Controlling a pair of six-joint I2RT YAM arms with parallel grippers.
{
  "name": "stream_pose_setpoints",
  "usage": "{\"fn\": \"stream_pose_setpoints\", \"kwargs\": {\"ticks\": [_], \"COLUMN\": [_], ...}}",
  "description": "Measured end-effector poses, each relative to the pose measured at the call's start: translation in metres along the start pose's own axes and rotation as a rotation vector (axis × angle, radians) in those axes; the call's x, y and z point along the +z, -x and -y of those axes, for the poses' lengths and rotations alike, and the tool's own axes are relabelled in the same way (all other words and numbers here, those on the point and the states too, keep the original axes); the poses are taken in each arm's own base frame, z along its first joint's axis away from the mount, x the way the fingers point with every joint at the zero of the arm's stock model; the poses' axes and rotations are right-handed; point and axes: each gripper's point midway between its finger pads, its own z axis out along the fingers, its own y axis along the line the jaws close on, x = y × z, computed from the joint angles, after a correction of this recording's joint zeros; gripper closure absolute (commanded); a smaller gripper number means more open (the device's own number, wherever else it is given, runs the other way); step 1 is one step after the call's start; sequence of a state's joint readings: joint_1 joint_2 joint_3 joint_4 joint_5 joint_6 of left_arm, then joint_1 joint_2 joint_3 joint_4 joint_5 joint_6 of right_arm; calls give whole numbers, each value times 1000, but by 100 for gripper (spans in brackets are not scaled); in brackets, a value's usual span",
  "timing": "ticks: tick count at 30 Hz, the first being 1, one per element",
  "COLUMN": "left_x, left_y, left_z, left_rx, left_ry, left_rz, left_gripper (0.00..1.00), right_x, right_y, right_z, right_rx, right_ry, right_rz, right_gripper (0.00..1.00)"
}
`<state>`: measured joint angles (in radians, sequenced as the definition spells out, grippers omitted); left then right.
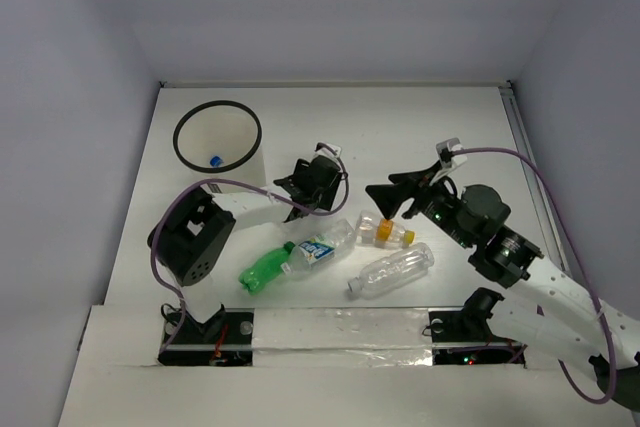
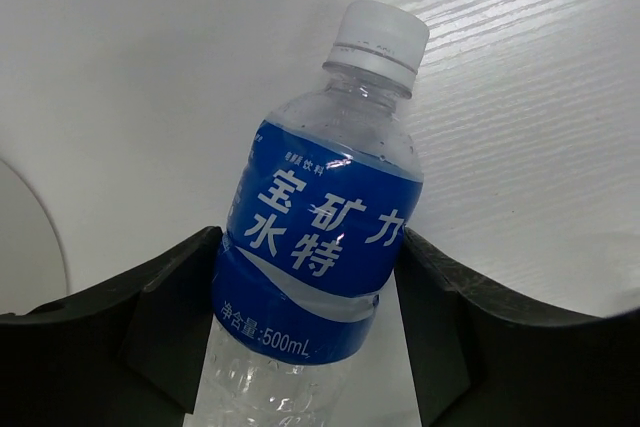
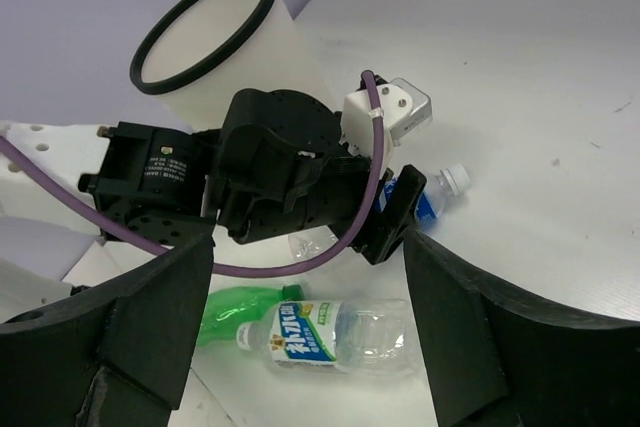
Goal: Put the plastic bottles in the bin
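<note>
The white bin (image 1: 218, 137) with a black ring rim stands at the back left; a blue cap shows inside it. It also shows in the right wrist view (image 3: 215, 47). My left gripper (image 1: 310, 184) is shut on a blue-labelled bottle with a white cap (image 2: 320, 227), low over the table just right of the bin; the right wrist view shows that bottle too (image 3: 437, 190). My right gripper (image 1: 385, 197) is open and empty, above the bottles. On the table lie a green bottle (image 1: 262, 267), a clear bottle with a blue-and-green label (image 1: 320, 245), a small orange-capped bottle (image 1: 385, 232) and a large clear bottle (image 1: 392, 272).
The left arm's purple cable (image 3: 300, 267) loops between my right fingers and the left gripper. White walls close the table at the back and sides. A raised white ledge (image 1: 330, 332) runs along the near edge by the arm bases.
</note>
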<state>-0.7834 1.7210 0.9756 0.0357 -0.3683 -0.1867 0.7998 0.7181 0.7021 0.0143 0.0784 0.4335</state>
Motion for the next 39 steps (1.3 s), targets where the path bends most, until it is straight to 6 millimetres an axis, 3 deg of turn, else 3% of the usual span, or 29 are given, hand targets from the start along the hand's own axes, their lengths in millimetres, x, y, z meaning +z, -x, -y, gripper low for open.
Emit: {"fn": "stream_pose_setpoints", "kwargs": {"ticks": [4, 6, 11, 13, 18, 21, 25, 28, 33, 36, 39], "left_x": [0, -2, -33, -59, -153, -219, -267, -273, -266, -257, -240], "left_y": [4, 11, 54, 83, 164, 202, 229, 236, 231, 225, 216], "left_z": [1, 1, -1, -2, -21, -48, -102, -145, -205, -229, -241], "left_rx": [-1, -8, -72, -120, -287, -404, -533, -602, -660, -670, -653], "left_ry": [-2, -2, -36, -73, -168, -197, -119, -7, 186, 274, 335], "left_rz": [8, 23, 137, 221, 512, 707, 875, 930, 967, 985, 969], "left_gripper": [54, 57, 60, 59, 58, 56, 55, 55, 55, 55, 53], "right_x": [-1, -2, -8, -12, -15, -13, -8, -3, 0, -1, -2], "right_y": [-1, -4, -17, -16, -11, -17, -32, -41, -58, -69, -80], "right_z": [-1, -1, 4, 3, 0, 1, 1, 1, 5, 10, 15], "right_rx": [-1, -4, -9, -8, -6, -6, -3, 0, 1, 3, 6], "right_ry": [9, 12, 14, 22, 38, 44, 56, 70, 74, 68, 60], "right_rz": [-3, -10, -30, -22, -6, -17, -60, -82, -124, -145, -166], "right_gripper": [20, 26, 33, 32, 32, 32, 32, 32, 32, 32, 32]}}
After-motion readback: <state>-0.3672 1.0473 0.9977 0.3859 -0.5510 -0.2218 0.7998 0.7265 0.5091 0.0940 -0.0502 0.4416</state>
